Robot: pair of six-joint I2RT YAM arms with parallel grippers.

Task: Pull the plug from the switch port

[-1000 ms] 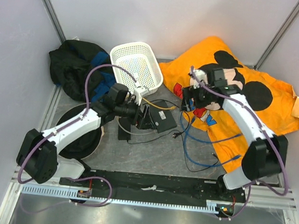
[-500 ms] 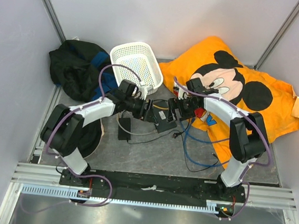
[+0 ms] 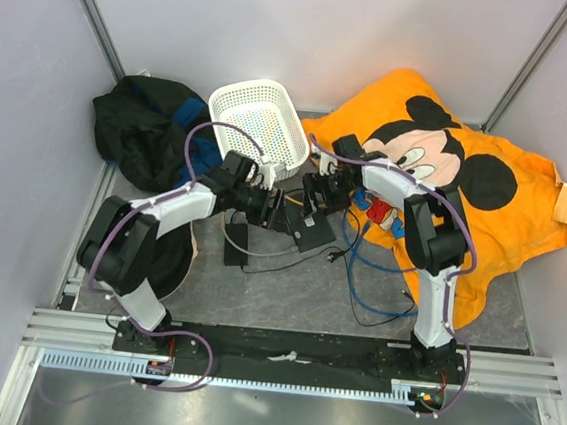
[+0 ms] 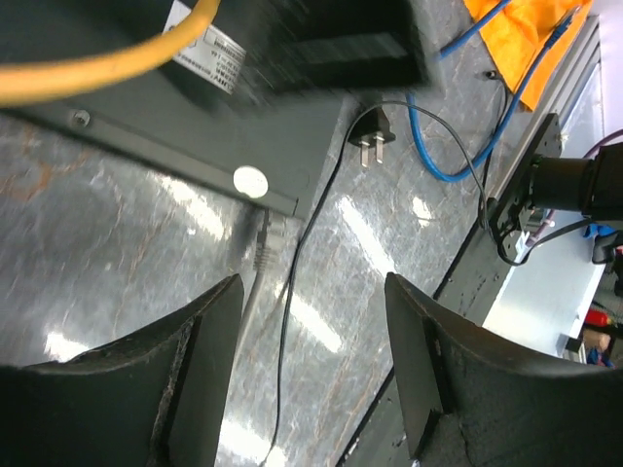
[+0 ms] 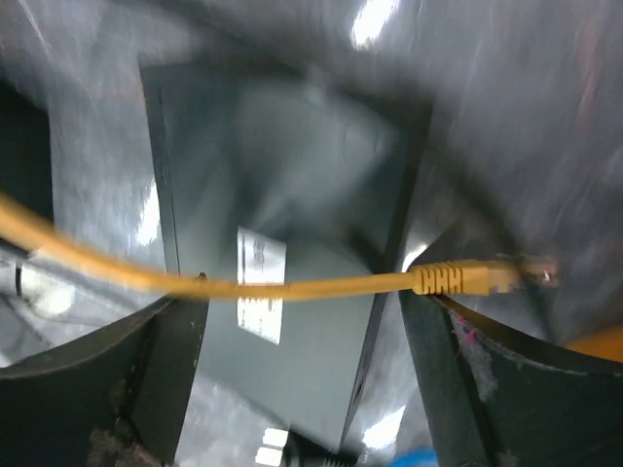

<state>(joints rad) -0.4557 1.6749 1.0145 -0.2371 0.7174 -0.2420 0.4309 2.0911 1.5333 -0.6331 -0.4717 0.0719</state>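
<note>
Marbled table [image 4: 97, 243]; left pincer [image 4: 311, 284] and right pincer [image 5: 297, 304] gape empty; switch port blurred.

a flat black box [image 3: 314, 234] lies mid-table on the grey tabletop [image 3: 285, 298]. the left gripper [image 3: 279, 212] sits right at the box's nine o'clock edge, and the right gripper [image 3: 318, 192] hangs just over its twelve o'clock edge, so the two nearly meet. a bit of yellow cable [image 3: 298, 203] shows between them. a white basket [image 3: 260, 120] stands at eleven o'clock of the box, with a heap of dark clothes [image 3: 141, 128] further round at ten. an orange mickey mouse cloth [image 3: 486, 192] fills the two o'clock side. blue cables [image 3: 383, 277] loop at four o'clock, and a small black brick [image 3: 235, 243] lies at eight.
</note>
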